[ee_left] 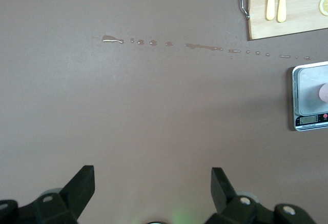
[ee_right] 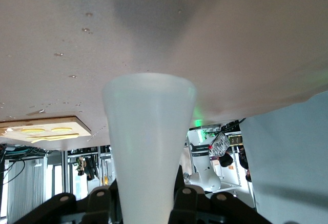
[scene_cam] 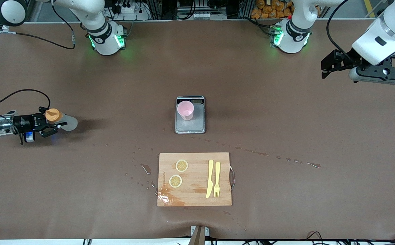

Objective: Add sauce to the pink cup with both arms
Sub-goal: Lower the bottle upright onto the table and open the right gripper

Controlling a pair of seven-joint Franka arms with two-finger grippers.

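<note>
The pink cup (scene_cam: 185,110) stands upright on a grey scale (scene_cam: 197,124) in the middle of the table. Its edge just shows in the left wrist view (ee_left: 324,92). The sauce bottle (scene_cam: 65,122), whitish with an orange cap (scene_cam: 52,115), is held roughly upright in my right gripper (scene_cam: 52,121), low over the right arm's end of the table. That gripper is shut on the bottle (ee_right: 148,142), whose body fills the right wrist view. My left gripper (scene_cam: 333,64) hangs open and empty high over the left arm's end of the table, its fingers (ee_left: 82,185) wide apart.
A wooden cutting board (scene_cam: 194,200) lies nearer to the front camera than the scale, with two lemon slices (scene_cam: 182,165), a yellow knife (scene_cam: 210,178) and a fork (scene_cam: 217,179). Spilled drops (scene_cam: 286,158) trail across the brown mat around the board.
</note>
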